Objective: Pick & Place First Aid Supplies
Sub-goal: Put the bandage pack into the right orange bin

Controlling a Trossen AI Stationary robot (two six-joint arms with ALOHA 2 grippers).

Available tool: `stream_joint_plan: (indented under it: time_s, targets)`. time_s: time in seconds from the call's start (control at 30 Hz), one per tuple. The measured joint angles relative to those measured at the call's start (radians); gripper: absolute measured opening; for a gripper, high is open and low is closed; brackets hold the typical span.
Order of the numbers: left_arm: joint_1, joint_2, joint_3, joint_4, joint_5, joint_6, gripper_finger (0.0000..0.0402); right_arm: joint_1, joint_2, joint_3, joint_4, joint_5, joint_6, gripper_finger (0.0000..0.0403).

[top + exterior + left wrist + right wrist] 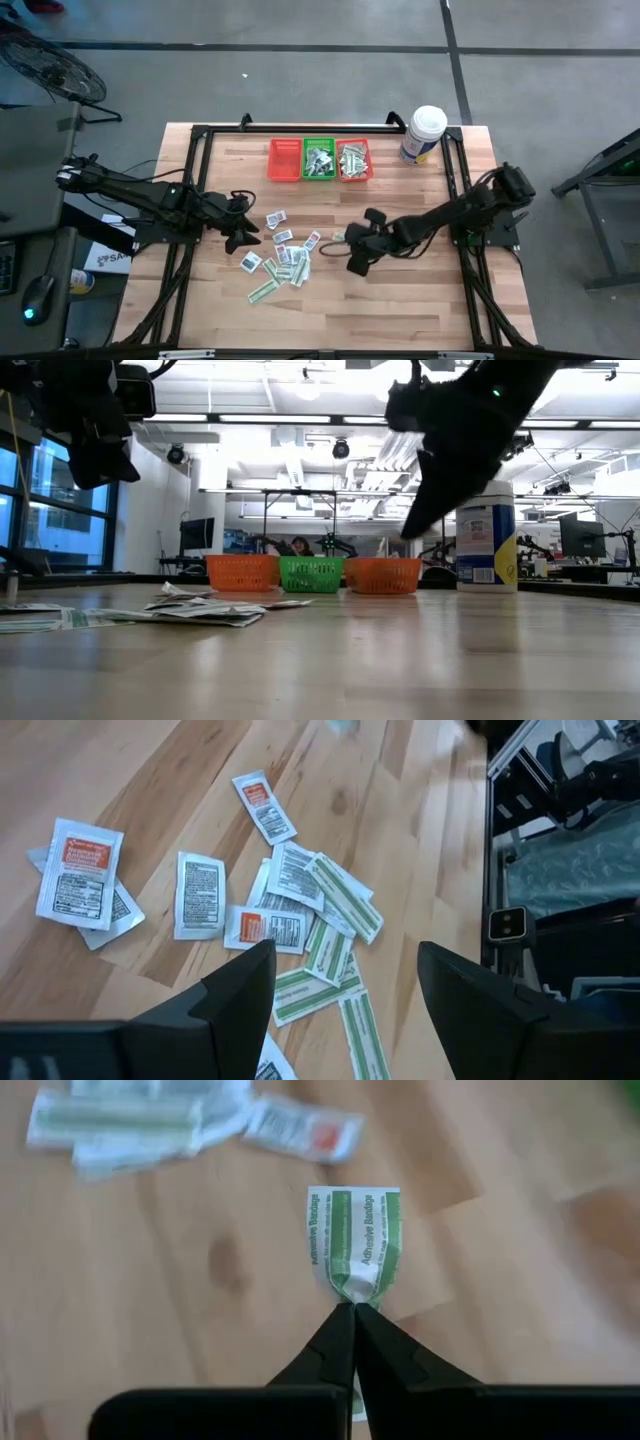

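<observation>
Evenly bright under ceiling strip lights [300, 418]; soft, faint shadows on the table [400, 300]. Packets [190, 1120] blurred toward 11 o'clock in the right wrist view.

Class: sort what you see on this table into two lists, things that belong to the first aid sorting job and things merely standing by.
Job:
loose packets
green strip pinched in right pincer
open left pincer
three baskets

Standing by:
white tub

A wooden table [400, 300] carries 3 small baskets [320, 160] in a row near its far edge, 2 red flanking 1 green, a white tub [423, 134] beside them, and scattered paper packets [285, 255] mid-table.
</observation>
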Motion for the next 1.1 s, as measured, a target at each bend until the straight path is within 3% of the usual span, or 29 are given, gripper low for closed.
stream_joint_plan:
  time_s: [0.37,0.77,1.1]
  targets:
    - [0.000,0.000,0.000,0.014,-0.038,0.000,0.0241,-0.204,-0.144,0.002,-0.152,0.074,-0.034,0.0000]
    - [0.000,0.000,0.000,0.014,-0.053,-0.007,0.0241,-0.548,-0.152,0.003,-0.069,-0.032,-0.206,0.0000]
    - [0.000,0.000,0.000,0.014,-0.102,-0.025,0.0241,-0.764,-0.120,0.005,0.040,-0.140,-0.126,0.0000]
